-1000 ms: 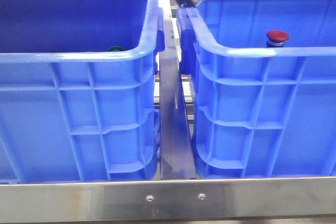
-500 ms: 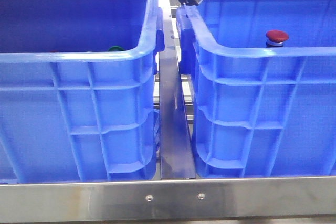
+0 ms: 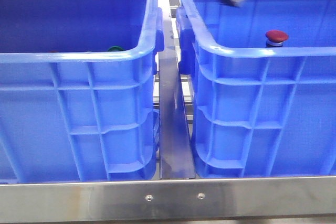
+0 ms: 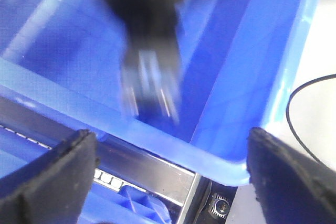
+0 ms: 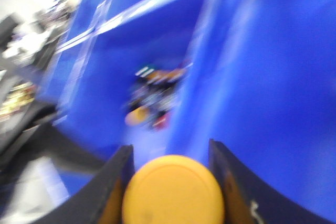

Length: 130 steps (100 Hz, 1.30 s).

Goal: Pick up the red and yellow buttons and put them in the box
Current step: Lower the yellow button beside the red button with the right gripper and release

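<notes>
The right gripper [image 5: 170,182] is clenching its jaws around the round yellow-orange mushroom-capped button [image 5: 173,190] above the large blue ribbed plastic crate on the right [image 3: 262,103] (the dark red mushroom-capped button [image 3: 276,36] is sitting inside); the left gripper [image 4: 168,174] is hanging released.

I see glossy, smooth blue plastic on the box [image 3: 262,103] and its twin crate [image 3: 79,108], brushed dull metal on the rail [image 3: 173,129] between them, a shiny red button [image 3: 276,36] cap, and a smooth yellow button [image 5: 173,192] cap between matt black fingers [image 5: 118,182].
</notes>
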Each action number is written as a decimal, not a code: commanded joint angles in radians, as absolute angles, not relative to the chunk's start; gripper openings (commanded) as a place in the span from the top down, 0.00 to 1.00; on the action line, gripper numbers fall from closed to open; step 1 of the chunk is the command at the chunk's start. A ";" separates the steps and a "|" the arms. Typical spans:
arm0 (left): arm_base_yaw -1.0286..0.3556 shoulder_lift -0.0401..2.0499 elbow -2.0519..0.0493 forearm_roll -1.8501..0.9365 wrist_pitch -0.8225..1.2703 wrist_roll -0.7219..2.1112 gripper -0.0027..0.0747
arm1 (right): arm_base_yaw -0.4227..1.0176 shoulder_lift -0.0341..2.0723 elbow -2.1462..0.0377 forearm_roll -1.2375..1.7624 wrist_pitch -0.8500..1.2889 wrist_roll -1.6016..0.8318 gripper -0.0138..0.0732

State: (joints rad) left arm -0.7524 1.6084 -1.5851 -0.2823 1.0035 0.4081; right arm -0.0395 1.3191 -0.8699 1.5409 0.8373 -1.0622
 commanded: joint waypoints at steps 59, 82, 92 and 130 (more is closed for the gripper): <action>-0.760 1.561 -1.618 -0.340 0.957 0.408 0.23 | -0.143 1.370 -0.906 1.560 0.215 -1.437 0.61; -0.760 1.561 -1.618 -0.340 0.957 0.408 0.23 | -0.143 1.500 -0.977 1.560 0.164 -1.437 0.61; -0.760 1.561 -1.618 -0.340 0.955 0.408 0.23 | -0.143 1.578 -1.043 1.560 0.164 -1.437 0.61; -0.760 1.561 -1.618 -0.347 0.955 0.408 0.23 | -0.143 1.699 -1.151 1.577 0.169 -1.433 0.11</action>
